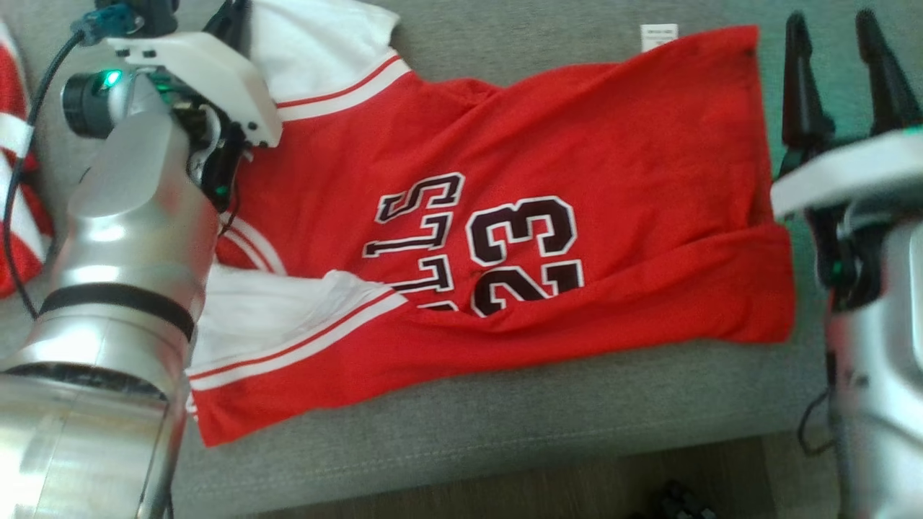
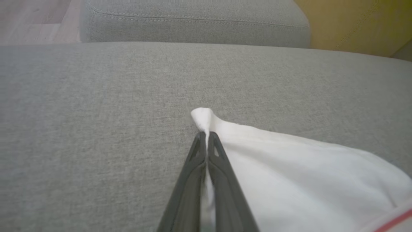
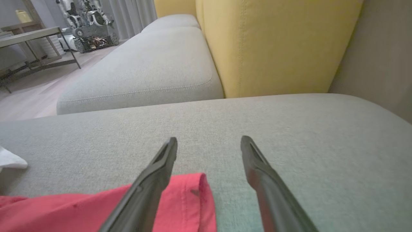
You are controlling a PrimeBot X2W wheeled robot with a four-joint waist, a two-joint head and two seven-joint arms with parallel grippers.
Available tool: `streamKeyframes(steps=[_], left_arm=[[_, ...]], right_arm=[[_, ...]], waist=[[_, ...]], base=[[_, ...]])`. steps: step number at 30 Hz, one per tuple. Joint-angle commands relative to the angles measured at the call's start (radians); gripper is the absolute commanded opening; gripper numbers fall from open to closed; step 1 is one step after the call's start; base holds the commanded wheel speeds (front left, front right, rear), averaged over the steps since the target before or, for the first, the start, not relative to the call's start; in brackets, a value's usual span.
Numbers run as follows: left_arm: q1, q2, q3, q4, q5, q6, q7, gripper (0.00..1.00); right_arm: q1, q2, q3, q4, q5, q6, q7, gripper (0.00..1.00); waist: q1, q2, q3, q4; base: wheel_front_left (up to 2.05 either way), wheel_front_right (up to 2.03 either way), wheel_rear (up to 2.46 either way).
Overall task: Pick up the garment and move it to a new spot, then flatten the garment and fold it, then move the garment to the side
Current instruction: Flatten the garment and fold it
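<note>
The garment [image 1: 577,144] is a red jersey with white sleeves and black "23" lettering, spread across the grey sofa seat [image 1: 505,425] with some folds at its near edge. My left arm [image 1: 130,216] reaches over its far left sleeve. In the left wrist view my left gripper [image 2: 206,133] is shut on the tip of that white sleeve [image 2: 289,167], and a small tuft of cloth pokes out past the fingertips. My right gripper [image 1: 829,21] stands open at the jersey's right side; its fingers are not yet around the red hem corner [image 3: 186,199], with my right gripper [image 3: 209,140] just above the cushion.
Another red and white cloth [image 1: 14,180] lies at the far left. A yellow back cushion [image 3: 273,45] rises behind the seat, and a second grey cushion [image 3: 145,64] lies beyond. The floor [image 1: 505,490] runs along the seat's front edge. A white label [image 1: 658,34] lies by the jersey's top edge.
</note>
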Motion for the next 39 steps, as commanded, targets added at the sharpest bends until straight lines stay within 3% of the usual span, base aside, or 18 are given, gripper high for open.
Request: streamKeyframes(steps=[1, 7, 12, 13, 14, 15, 22, 30, 39], left_arm=[[-0.050, 0.025, 0.009, -0.017, -0.011, -0.005, -0.016, 0.00], [-0.068, -0.002, -0.017, -0.021, -0.035, -0.006, -0.041, 0.00], [-0.063, -0.005, -0.038, -0.032, -0.060, -0.006, -0.053, 0.00], [-0.061, -0.004, -0.041, -0.036, -0.067, -0.006, -0.056, 0.00], [-0.061, -0.001, -0.043, -0.040, -0.074, -0.006, -0.060, 0.00], [-0.060, 0.003, -0.044, -0.045, -0.081, -0.006, -0.063, 0.00], [-0.066, 0.037, -0.027, -0.096, -0.108, -0.006, -0.075, 0.00], [-0.006, 0.070, 0.051, -0.248, -0.097, 0.007, -0.076, 0.00], [0.274, 0.087, 0.145, -0.544, -0.053, 0.011, -0.076, 0.00]], right_arm=[[-0.047, -0.020, 0.031, 0.026, 0.024, -0.001, 0.021, 1.00], [-0.145, -0.072, 0.086, 0.264, 0.072, -0.001, 0.111, 1.00], [-0.184, -0.085, 0.120, 0.368, 0.119, -0.001, 0.157, 1.00], [-0.192, -0.090, 0.126, 0.388, 0.128, -0.001, 0.166, 0.90], [-0.200, -0.092, 0.129, 0.401, 0.141, -0.001, 0.168, 0.35], [-0.207, -0.094, 0.132, 0.411, 0.154, -0.001, 0.169, 0.00], [-0.255, -0.123, 0.140, 0.423, 0.192, -0.001, 0.085, 0.00], [-0.272, -0.132, 0.146, 0.455, 0.221, -0.001, -0.002, 0.00], [-0.161, -0.133, 0.196, 0.421, 0.273, -0.001, -0.065, 0.00]], waist=[[-0.0001, 0.0000, 0.006, 0.019], [-0.0001, 0.0000, 0.013, 0.055], [-0.0001, 0.0000, 0.007, 0.065], [-0.0001, 0.0000, 0.004, 0.067], [-0.0001, 0.0000, 0.000, 0.069], [-0.0001, 0.0000, -0.004, 0.071], [-0.0001, 0.0000, -0.036, 0.083], [-0.0001, 0.0000, -0.072, 0.094], [-0.0001, 0.0000, -0.135, 0.099]], base=[[0.00, 0.00, 0.00], [0.00, 0.00, 0.00], [0.00, 0.00, 0.00], [0.00, 0.00, 0.00], [0.00, 0.00, 0.00], [0.00, 0.00, 0.00], [0.00, 0.00, 0.00], [0.00, 0.00, 0.00], [0.00, 0.00, 0.00]])
